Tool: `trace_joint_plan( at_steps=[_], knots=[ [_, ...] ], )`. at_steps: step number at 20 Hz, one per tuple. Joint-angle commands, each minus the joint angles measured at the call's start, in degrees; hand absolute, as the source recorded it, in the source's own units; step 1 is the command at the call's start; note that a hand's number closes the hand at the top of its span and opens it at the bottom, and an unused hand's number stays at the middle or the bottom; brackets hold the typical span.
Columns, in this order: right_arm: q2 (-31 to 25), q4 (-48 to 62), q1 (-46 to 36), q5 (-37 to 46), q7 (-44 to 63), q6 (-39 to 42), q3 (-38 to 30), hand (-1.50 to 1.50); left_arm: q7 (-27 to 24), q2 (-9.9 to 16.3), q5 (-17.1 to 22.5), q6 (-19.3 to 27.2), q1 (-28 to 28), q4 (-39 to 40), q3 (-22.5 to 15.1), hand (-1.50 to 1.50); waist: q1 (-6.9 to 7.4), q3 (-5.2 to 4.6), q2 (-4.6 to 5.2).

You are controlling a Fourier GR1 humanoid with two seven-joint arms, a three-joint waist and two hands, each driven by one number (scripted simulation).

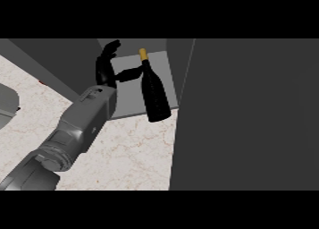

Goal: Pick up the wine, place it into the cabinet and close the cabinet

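Black glossy wine bottle [153, 91] stands beside the open-fingered left robot hand [106, 67].

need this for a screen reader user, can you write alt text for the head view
A dark wine bottle with a gold top stands in the open cabinet, and a black robot hand is open right beside it, thumb toward the bottle's neck. The grey forearm reaches up over a pale marble counter; a dark cabinet door fills the right.
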Motion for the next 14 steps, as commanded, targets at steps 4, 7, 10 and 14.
trace_joint_plan(
  at_steps=[4,7,10,14],
  knots=[
    [0.02,-1.41,0.14,-0.63,0.97,-0.01,0.88,-1.50,-1.23,3.61,-2.27,-1.72,0.61,1.10,-2.05,-1.50,0.83,-0.04,-0.35],
    [-0.31,-1.40,0.15,-0.83,0.99,0.38,0.88,-1.50,-2.86,4.04,-2.69,-5.76,1.46,0.73,-2.46,-1.50,1.62,-0.06,-0.55],
    [0.03,-1.86,-0.01,-0.65,1.98,-0.87,0.62,-1.50,-1.93,4.80,-3.74,-13.50,0.50,-0.38,-3.59,-1.50,2.11,-0.05,-1.15],
    [0.72,-1.94,1.13,0.63,1.32,-1.41,1.20,-1.50,-5.92,4.04,-1.51,-22.27,0.24,-5.02,-1.35,-1.50,4.23,-0.03,-1.93]
  ],
)
